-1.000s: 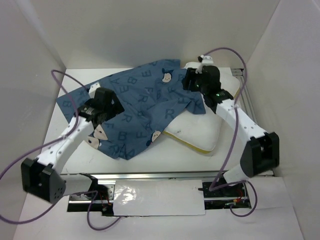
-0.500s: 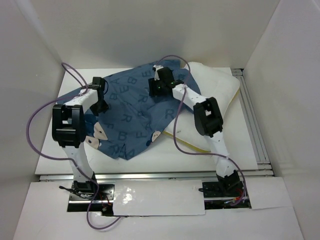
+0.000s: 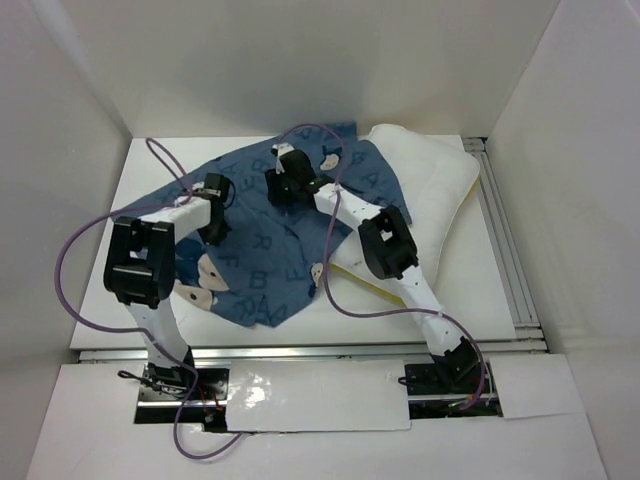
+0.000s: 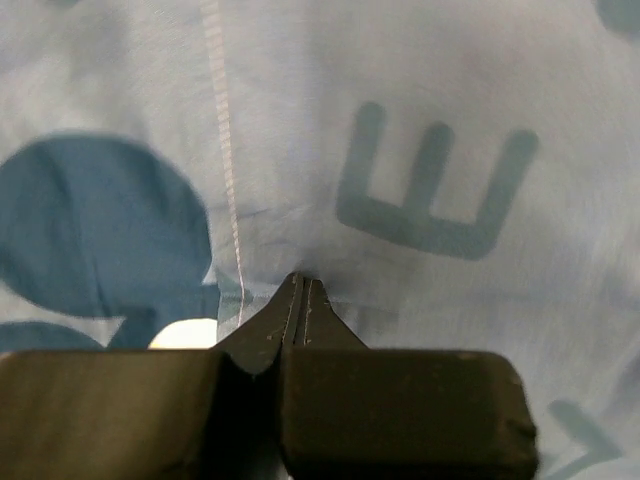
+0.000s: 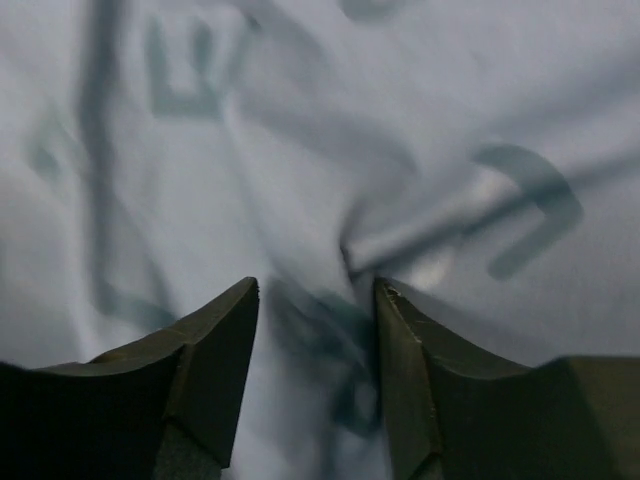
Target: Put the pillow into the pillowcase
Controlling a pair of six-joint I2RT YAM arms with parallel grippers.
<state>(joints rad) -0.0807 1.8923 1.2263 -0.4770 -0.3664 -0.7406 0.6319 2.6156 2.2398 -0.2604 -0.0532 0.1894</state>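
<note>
Top external: one pillow [image 3: 432, 185], one pillowcase [image 3: 250, 292]

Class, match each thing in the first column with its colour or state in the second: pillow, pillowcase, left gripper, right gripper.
Column one:
1. pillow
2. pillowcase
3. left gripper
4. right gripper

Column two:
A. jaws apart over a fold of cloth
B. cream-white, partly covered
C. blue, printed with letters
D. jaws shut, pinching cloth

Pairs: 1-B, 2-C, 3-D, 4-A
</note>
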